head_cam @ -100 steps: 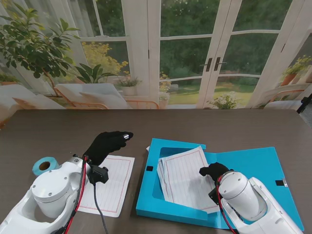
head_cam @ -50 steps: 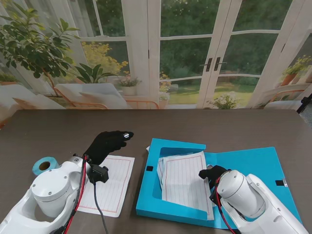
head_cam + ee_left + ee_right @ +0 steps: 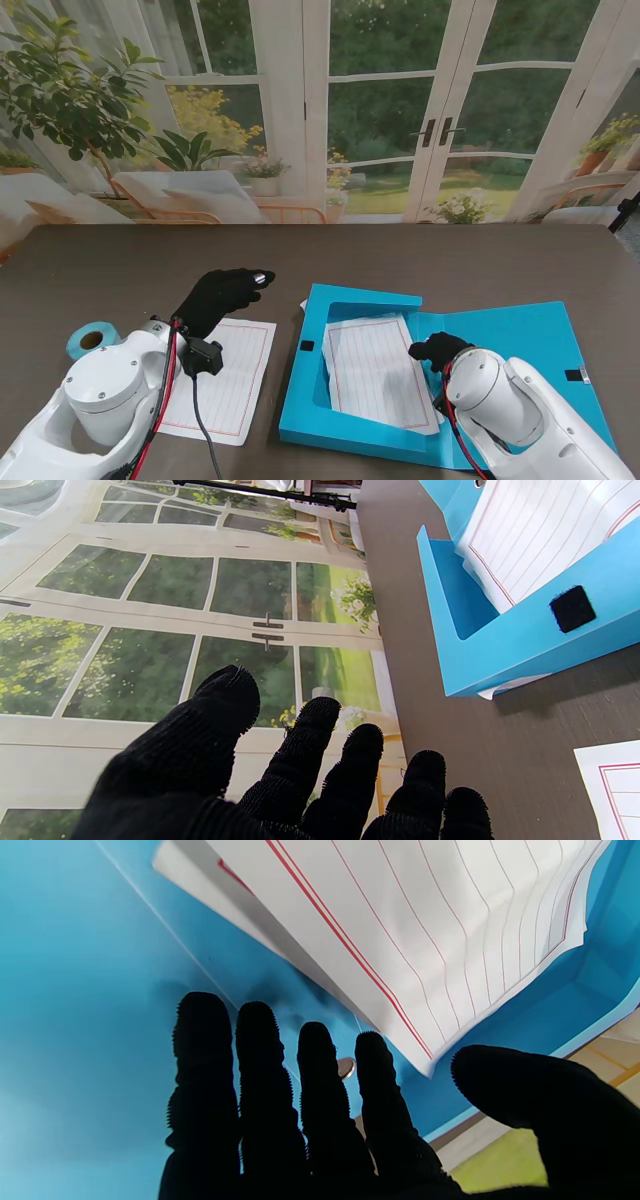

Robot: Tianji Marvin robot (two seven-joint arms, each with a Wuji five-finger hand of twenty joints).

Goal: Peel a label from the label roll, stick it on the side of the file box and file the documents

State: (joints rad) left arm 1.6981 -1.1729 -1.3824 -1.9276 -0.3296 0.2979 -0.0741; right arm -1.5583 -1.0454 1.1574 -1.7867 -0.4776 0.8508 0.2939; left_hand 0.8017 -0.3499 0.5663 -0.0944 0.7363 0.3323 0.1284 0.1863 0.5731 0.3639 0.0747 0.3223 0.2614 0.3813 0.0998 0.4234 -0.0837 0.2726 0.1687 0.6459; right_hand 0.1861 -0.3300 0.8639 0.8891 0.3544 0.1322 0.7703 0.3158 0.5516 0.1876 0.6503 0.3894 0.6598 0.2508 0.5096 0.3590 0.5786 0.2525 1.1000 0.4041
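Table [image 3: 420, 255]: dark brown wood-grain top filling the lower half of the stand view, in front of a backdrop of glazed garden doors.
File box [image 3: 520, 345]: bright blue, lying open in the lower centre and lower right of the stand view, its lid spread flat toward the right edge; a black square fastener patch [image 3: 572, 608] shows on its outer wall in the left wrist view.
Documents in the box [image 3: 375, 372]: a stack of white sheets ruled in red, lying inside the tray of the box at lower centre; in the right wrist view one corner of the top sheet lifts clear of the blue floor, just beside the thumb.
Loose sheet [image 3: 225, 385]: one more ruled page flat on the table at lower left, partly hidden by the left arm.
Right hand [image 3: 437, 350]: black-gloved, at lower centre-right over the fold between tray and lid; the right wrist view shows four fingers straight and side by side, thumb spread away, nothing gripped, fingertips [image 3: 314, 1040] over the blue surface next to the paper's corner.
Left hand [image 3: 215, 295]: black-gloved, left of centre, above the far edge of the loose sheet; fingers extended and slightly fanned, empty, well apart from the box.
Label roll [image 3: 93, 340]: small light blue roll lying flat near the left edge of the frame, beside the left arm, untouched.
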